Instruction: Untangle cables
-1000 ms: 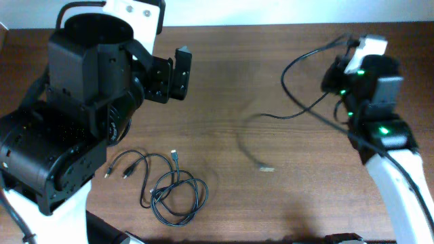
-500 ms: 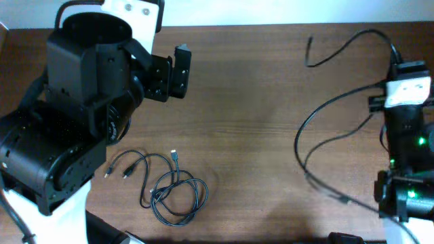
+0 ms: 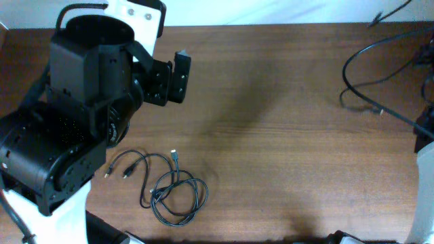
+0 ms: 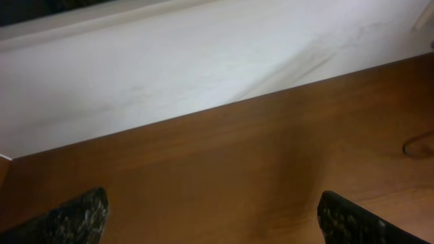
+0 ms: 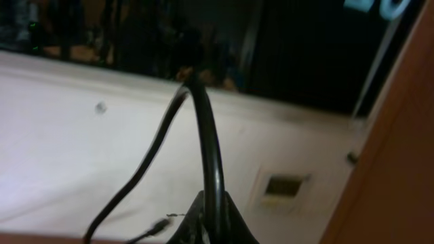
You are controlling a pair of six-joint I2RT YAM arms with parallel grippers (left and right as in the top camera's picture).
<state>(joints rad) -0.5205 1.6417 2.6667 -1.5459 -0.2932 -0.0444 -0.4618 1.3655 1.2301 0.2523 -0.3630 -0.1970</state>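
A bundle of thin black cables [image 3: 171,187] with small plug ends lies looped on the wooden table at the front left. My left gripper [image 3: 173,76] is open and empty, above the table behind the bundle; in the left wrist view its fingertips [image 4: 213,224] are wide apart over bare wood. One separate black cable [image 3: 371,71] hangs in loops at the far right edge, lifted off the table. In the right wrist view my right gripper [image 5: 211,218] is shut on this cable [image 5: 207,135], which rises straight out of the jaws. The right gripper itself is out of the overhead view.
The wooden table [image 3: 271,149] meets a white wall [image 4: 169,61] at the back. The bulky left arm [image 3: 74,135] covers the table's left side. Part of the right arm [image 3: 426,129] shows at the right edge.
My right arm has swung right and away with the single cable, pulling it from the table's middle right to the far right edge. The left arm and the bundle have not moved.
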